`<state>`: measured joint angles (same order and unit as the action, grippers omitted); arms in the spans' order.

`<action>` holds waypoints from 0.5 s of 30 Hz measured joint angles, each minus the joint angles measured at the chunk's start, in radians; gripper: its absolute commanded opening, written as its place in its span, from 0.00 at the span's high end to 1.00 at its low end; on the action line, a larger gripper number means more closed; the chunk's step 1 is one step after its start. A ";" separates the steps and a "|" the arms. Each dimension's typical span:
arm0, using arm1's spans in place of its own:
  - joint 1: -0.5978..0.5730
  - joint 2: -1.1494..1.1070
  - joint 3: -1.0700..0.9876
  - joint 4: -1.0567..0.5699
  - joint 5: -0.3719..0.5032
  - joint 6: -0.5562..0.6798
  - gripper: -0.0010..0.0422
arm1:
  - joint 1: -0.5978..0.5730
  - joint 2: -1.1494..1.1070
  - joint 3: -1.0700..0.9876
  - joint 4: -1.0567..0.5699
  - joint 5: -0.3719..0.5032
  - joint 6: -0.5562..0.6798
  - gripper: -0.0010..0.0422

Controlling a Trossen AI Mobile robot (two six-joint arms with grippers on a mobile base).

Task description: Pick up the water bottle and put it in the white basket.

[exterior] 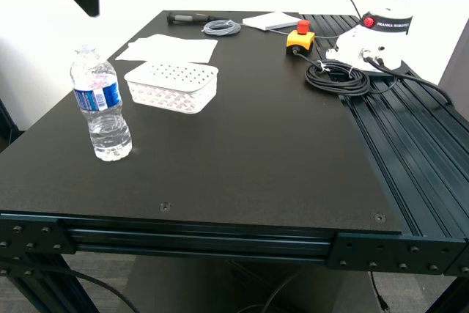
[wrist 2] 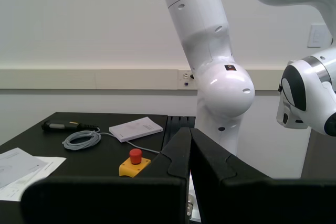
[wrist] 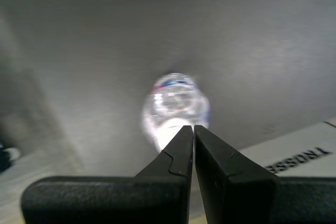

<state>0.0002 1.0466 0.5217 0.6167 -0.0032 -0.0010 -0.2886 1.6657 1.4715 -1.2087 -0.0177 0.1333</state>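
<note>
Water bottle (exterior: 101,104) upright near table (exterior: 242,159) front corner, beside white basket (exterior: 173,85), ungrasped; first gripper (wrist: 189,129) above it and second gripper (wrist 2: 186,132) both closed, empty; everything left

The exterior view looks down across the table (exterior: 242,144) from its near edge. The first wrist view looks straight down past my first gripper (wrist: 190,128) onto the water bottle (wrist: 176,106) below it, also seen in the exterior view (exterior: 100,104). The second wrist view looks level past my second gripper (wrist 2: 188,130) toward the wall, sharing the red button (wrist 2: 135,156) (exterior: 302,26).

On the desk (exterior: 242,152) lay paper sheets (exterior: 168,48), a grey cable coil (exterior: 221,28), a black cable (exterior: 338,78), and a red button (exterior: 301,37).
</note>
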 measured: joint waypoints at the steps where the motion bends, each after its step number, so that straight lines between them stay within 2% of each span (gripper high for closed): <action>1: 0.000 0.000 0.000 0.000 0.000 0.000 0.98 | 0.000 0.000 0.006 -0.003 -0.021 0.005 0.98; 7: 0.000 0.000 0.000 0.000 0.000 0.000 0.98 | 0.001 -0.001 -0.009 -0.045 -0.044 0.057 0.98; 11: 0.000 0.000 0.000 0.000 0.000 0.000 0.98 | 0.001 -0.002 -0.010 -0.041 -0.002 0.075 0.97; 13: 0.001 0.000 0.000 0.000 0.000 0.000 0.98 | 0.001 -0.001 -0.010 -0.039 0.029 0.091 0.94; 15: 0.000 0.000 0.000 0.000 0.000 0.000 0.98 | 0.001 -0.001 -0.015 -0.034 0.032 0.107 0.86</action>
<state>0.0006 1.0466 0.5217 0.6167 -0.0036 -0.0010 -0.2874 1.6646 1.4567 -1.2427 0.0139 0.2405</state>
